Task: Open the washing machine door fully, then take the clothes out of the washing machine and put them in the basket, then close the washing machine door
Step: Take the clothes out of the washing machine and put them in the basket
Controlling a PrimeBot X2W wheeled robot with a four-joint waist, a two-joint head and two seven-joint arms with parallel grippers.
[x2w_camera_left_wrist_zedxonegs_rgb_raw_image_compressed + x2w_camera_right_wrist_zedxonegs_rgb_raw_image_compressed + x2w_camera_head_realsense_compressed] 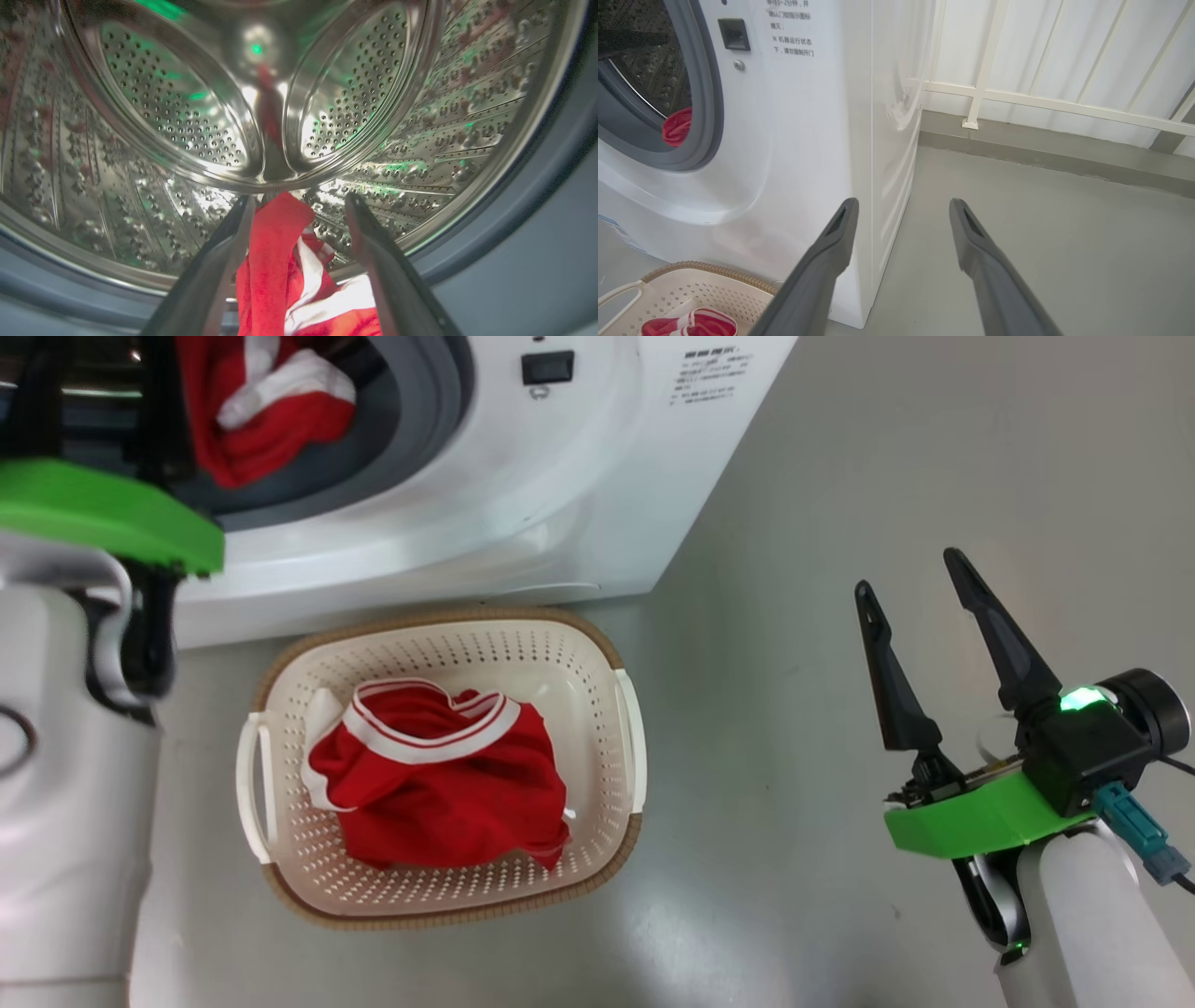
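About halfway, by my reckoning. One red garment [439, 775] lies in the basket [448, 614], which sits right in front of the washing machine [523, 495], and a second red garment [271, 261] lies inside the machine's drum. The left claw [300, 198] is in that drum, jaws wide, straddling the cloth without gripping it. The right claw [906, 569] hangs wide and empty to the machine's right. Left to do: lift that piece out, then shut the door. The floor [794, 663] is smooth and grey — a white railing [980, 88] stands beyond the machine's side.
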